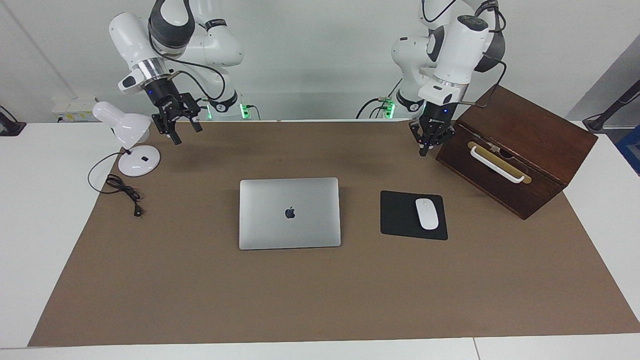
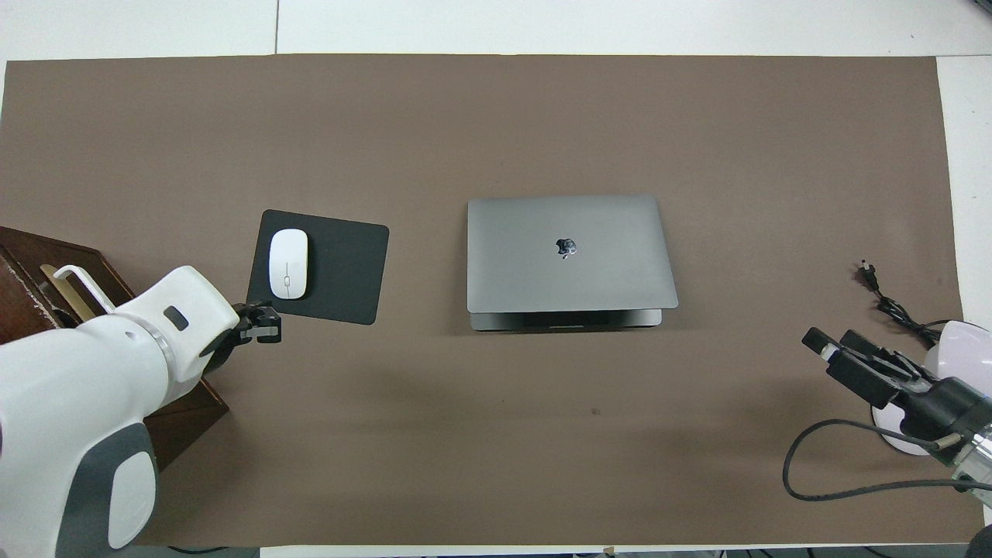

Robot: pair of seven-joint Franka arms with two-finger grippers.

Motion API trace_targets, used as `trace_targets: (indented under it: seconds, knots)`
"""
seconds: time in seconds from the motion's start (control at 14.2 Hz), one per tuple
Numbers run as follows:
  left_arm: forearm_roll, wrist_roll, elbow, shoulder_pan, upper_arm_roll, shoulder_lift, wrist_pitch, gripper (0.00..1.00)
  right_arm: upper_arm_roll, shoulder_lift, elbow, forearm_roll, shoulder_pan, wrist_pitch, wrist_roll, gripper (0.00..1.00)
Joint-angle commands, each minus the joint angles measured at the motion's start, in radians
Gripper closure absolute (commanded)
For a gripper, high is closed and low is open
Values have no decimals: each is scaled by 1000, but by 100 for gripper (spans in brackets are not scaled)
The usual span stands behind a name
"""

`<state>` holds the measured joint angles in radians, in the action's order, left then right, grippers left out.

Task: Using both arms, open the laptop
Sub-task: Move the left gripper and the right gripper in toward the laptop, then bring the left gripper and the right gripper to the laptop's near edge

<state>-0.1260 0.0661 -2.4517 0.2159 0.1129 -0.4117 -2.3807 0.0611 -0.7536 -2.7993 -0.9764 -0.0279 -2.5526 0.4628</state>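
The laptop lies partly open in the middle of the brown mat, its logo lid up. Neither gripper touches it. My left gripper hangs shut and empty over the mat, just off the corner of the wooden box, toward the left arm's end. My right gripper hangs open and empty over the mat beside the desk lamp, toward the right arm's end. Both are well off to the laptop's sides.
A brown wooden box with a white handle stands at the left arm's end. A black mouse pad with a white mouse lies beside the laptop. A white desk lamp and its cable sit at the right arm's end.
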Motion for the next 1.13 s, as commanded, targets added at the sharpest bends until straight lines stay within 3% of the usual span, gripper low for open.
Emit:
trace_targets:
  seconds: [0.0,0.49,0.85,1.06]
  knots:
    - [-18,9,-125,71,-13,-55,-127,100,-7,-98,-75,-22,-3,29,-180,0]
    - [-18,53,-231,218,-13,-18,-356,100,-7,-161,-92,-22,-12,195,-733,0]
    - [-18,64,-240,287,-12,114,-546,100,-21,-164,-94,-22,2,221,-1016,0]
    - [-18,63,-237,339,-12,215,-675,100,-169,-116,-88,-34,26,122,-1067,0]
